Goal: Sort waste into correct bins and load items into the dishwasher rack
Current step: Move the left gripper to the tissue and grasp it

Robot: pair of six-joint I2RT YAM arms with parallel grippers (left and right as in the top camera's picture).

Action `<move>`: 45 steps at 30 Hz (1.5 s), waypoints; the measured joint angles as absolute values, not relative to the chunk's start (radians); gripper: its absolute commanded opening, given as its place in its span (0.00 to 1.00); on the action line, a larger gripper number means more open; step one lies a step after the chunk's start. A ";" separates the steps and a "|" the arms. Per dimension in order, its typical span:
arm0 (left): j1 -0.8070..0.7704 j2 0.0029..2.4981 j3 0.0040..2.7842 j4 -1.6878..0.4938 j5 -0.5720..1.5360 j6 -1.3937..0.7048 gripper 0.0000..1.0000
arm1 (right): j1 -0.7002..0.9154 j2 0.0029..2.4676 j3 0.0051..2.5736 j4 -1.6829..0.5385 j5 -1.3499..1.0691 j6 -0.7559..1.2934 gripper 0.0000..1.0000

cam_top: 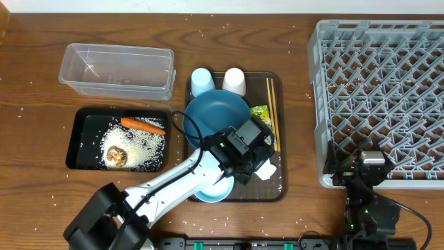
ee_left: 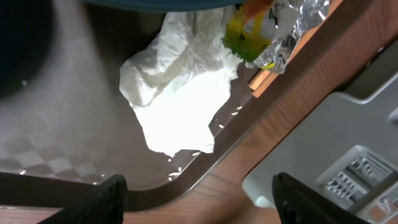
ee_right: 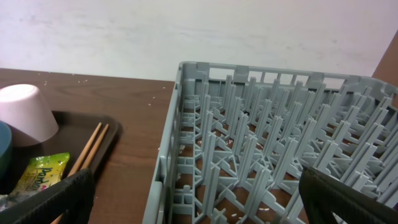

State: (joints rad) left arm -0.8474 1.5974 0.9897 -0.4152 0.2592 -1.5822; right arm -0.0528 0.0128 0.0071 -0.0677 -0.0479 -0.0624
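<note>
**Left gripper** (ee_left: 202, 202): jaws apart, nothing held. It hangs over the napkin (ee_left: 177, 93), which lies at the near right corner of the serving tray (ee_left: 74, 146), close to the bench's front edge.

**Risks, in my judgement**
- Plate (cam_top: 211, 111) and bowl (cam_top: 216, 192): the left arm reaches across both. A low swing toward the bins on the left could clip or drag them.
- Chopsticks (cam_top: 272, 111): they lie along the tray's right rim, just beside the pick. A wide approach may knock them off the tray.
- Wrapper (ee_left: 249, 34): it touches the napkin's far edge. Closing too far forward could gather both at once.
- Napkin: one part lies flat on the tray. A shallow pinch may catch only a fold, which could then drop during the carry.

**Surroundings**
- Rack (cam_top: 388, 83), right edge: no items loaded, only a few stray grains.
- Right gripper (ee_right: 199, 202): jaws apart and empty, by the rack's near side.
- Tub (cam_top: 69, 66), far left: appears to hold no waste.
- Black tray (cam_top: 73, 149), left, nearer the front: holds the rice (cam_top: 142, 149), carrot (cam_top: 143, 126) and lump (cam_top: 116, 155).
- Blue cup (cam_top: 201, 81) and white cup (cam_top: 234, 80): both stand upended at the serving tray's far edge.
</note>
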 measured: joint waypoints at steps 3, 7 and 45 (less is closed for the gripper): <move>-0.856 1.597 0.990 -0.414 0.234 -1.601 0.75 | -0.053 0.013 0.007 -0.068 -0.048 -0.062 0.99; -0.894 1.597 0.990 -0.414 0.143 -1.609 0.82 | -0.053 0.013 0.007 -0.068 -0.048 -0.062 0.99; -1.085 1.811 0.990 -0.301 -0.378 -1.483 0.98 | -0.053 0.013 0.007 -0.068 -0.048 -0.062 0.99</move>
